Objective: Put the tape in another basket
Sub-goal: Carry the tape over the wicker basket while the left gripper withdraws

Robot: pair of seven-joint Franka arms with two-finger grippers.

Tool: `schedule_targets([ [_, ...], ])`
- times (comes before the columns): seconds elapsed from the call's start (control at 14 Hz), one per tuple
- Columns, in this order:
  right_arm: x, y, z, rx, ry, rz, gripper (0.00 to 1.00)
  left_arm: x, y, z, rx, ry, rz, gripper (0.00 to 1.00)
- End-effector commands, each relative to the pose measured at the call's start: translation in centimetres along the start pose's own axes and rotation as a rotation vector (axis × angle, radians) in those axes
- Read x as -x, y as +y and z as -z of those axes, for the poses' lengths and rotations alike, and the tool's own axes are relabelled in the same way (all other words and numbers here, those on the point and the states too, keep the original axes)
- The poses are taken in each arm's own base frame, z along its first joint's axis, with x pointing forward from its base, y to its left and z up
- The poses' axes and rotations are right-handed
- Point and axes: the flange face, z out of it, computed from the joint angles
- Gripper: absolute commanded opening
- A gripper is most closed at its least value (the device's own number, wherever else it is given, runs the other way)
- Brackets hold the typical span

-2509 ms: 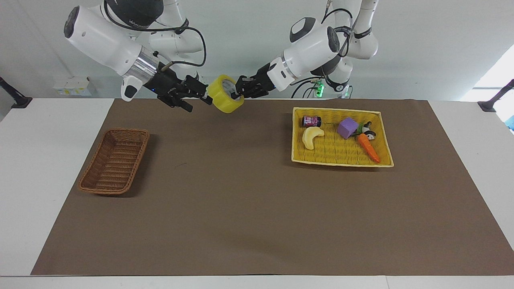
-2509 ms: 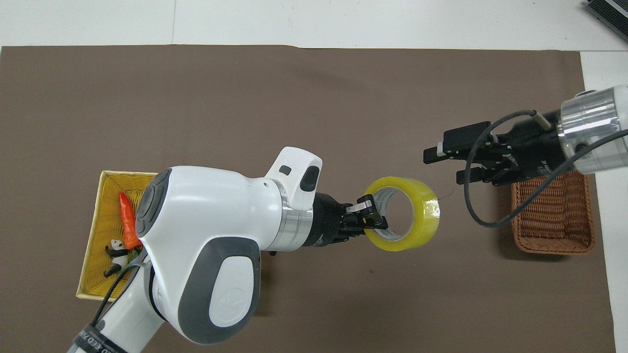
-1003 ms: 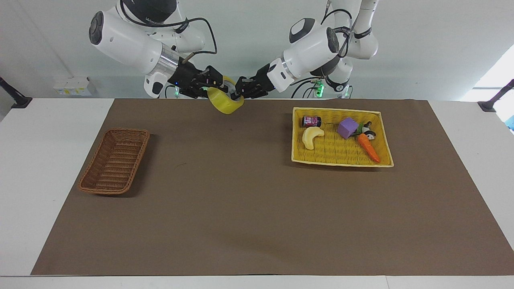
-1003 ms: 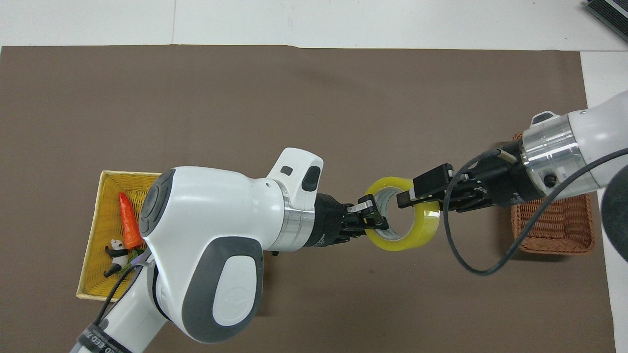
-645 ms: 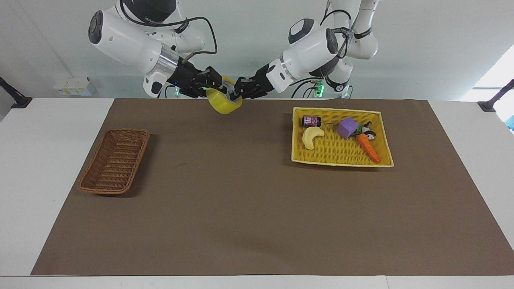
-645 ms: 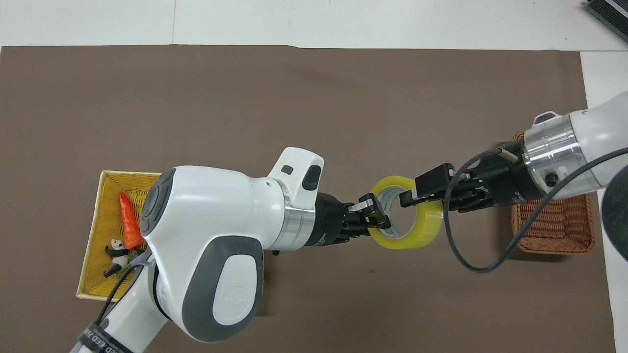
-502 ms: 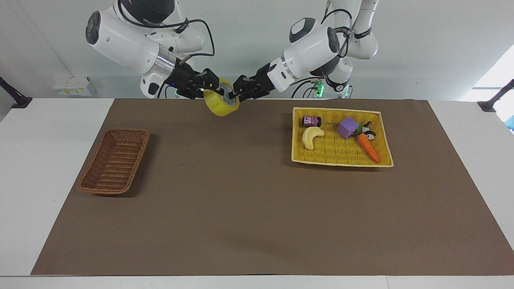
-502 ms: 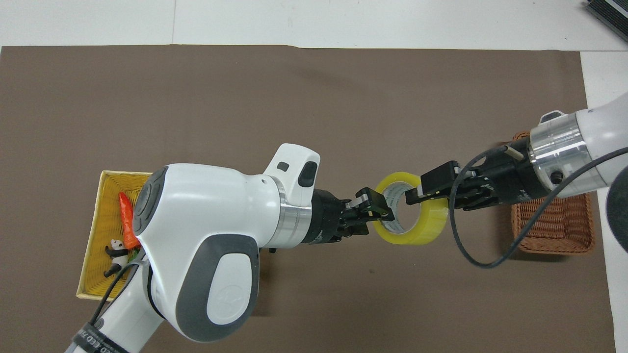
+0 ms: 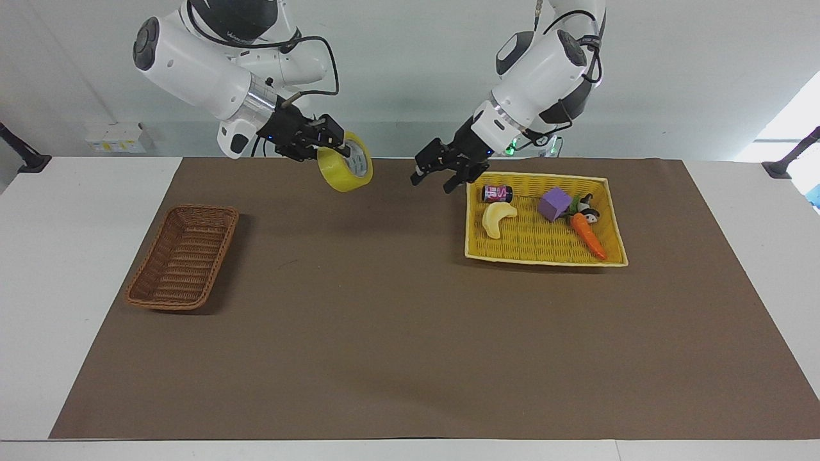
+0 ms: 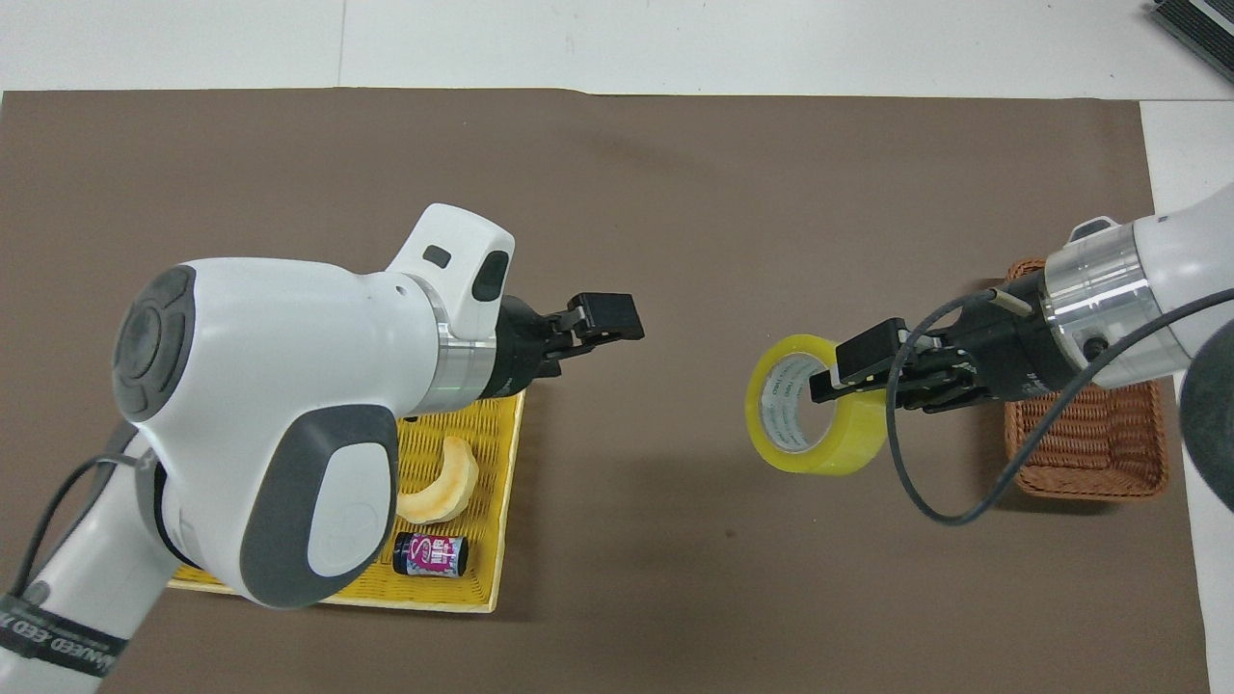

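The yellow tape roll (image 9: pixel 343 177) hangs in the air in my right gripper (image 9: pixel 339 150), which is shut on the roll's wall with one finger through the core. It is over the brown mat near the robots' edge, between the two baskets. In the overhead view the tape (image 10: pixel 829 449) and right gripper (image 10: pixel 841 378) are beside the dark-brown wicker basket (image 10: pixel 1089 453). That basket (image 9: pixel 182 256) is empty at the right arm's end. My left gripper (image 9: pixel 438 177) is open and empty in the air by the yellow tray's corner; it also shows in the overhead view (image 10: pixel 605 324).
The yellow woven tray (image 9: pixel 544 257) at the left arm's end holds a pale banana toy (image 9: pixel 496 218), a small dark can (image 9: pixel 497 193), a purple cube (image 9: pixel 555 203), a carrot (image 9: pixel 589 237) and a panda figure (image 9: pixel 587 209). A brown mat (image 9: pixel 384 333) covers the table.
Both grippers held the tape together. The left gripper has let go and drawn back toward the yellow tray. The right gripper has carried the tape a little toward the brown basket.
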Motion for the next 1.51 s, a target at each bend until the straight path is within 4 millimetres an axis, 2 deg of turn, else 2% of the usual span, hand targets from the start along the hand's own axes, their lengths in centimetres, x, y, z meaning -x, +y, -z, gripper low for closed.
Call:
schedule_targets([
  [0.0,0.2,0.9,0.7,0.033,0.019,0.001,0.0,-3.6,-4.7,1.8,-0.163,0.047,-0.067,1.0],
  [0.29,-0.5,4.4,2.3,0.133,0.06,0.019,0.0,-8.7,-11.4,4.9,-0.268,0.083,-0.216,1.0],
  [0.43,-0.9,7.7,4.1,0.173,0.089,0.005,0.0,-10.6,-14.6,6.8,-0.335,0.091,-0.337,1.0],
  [0.57,-1.4,10.4,5.9,0.203,0.126,0.023,0.0,-11.4,-17.1,8.6,-0.419,0.036,-0.394,1.0],
  [0.72,-2.4,12.4,6.6,0.217,0.165,-0.002,0.0,-12.4,-18.1,10.6,-0.498,-0.014,-0.441,1.0],
  [0.79,-2.9,13.7,6.9,0.215,0.169,-0.008,0.0,-12.6,-18.1,10.9,-0.508,-0.041,-0.436,1.0],
  [1.0,-5.2,16.3,6.4,0.221,0.194,0.021,0.0,-13.0,-18.5,14.7,-0.514,-0.07,-0.386,1.0],
  [1.15,-6.2,18.5,6.2,0.224,0.191,0.046,0.0,-13.0,-19.2,15.5,-0.52,-0.086,-0.364,1.0],
  [1.36,-8.0,24.4,6.2,0.336,0.164,0.158,0.0,-13.2,-20.2,16.1,-0.523,-0.086,-0.345,1.0],
  [1.43,-8.0,25.4,6.3,0.376,0.163,0.205,0.0,-13.2,-20.1,16.0,-0.521,-0.08,-0.348,1.0],
])
